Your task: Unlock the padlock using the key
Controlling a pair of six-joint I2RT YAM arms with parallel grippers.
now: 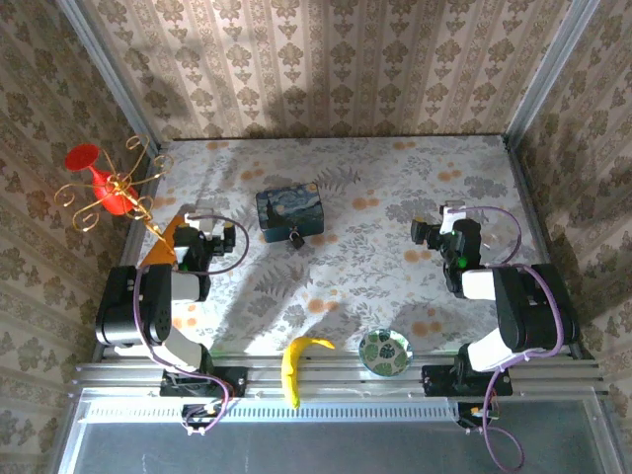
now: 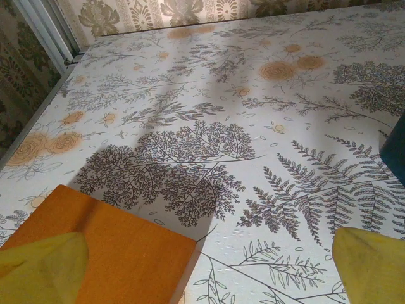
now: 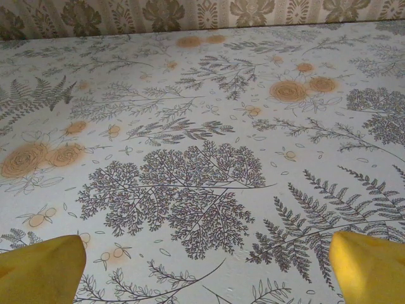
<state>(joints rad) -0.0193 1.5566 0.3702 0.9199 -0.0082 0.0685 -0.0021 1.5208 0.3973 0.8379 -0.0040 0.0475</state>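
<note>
The padlock is a tiny dark thing lying on the table against the front of the blue starry-night box. My left gripper hovers left of the box, about a box-length from the padlock. In the left wrist view this gripper is open, its yellow fingertips wide apart over bare tablecloth, with the box's corner at the right edge. My right gripper sits well to the right of the box. It is open too, with nothing between its fingertips. The key is out of view.
An orange board lies under my left gripper's left finger. A red vase with a gold wire ornament stands at the far left. A banana and a patterned dish lie near the front edge.
</note>
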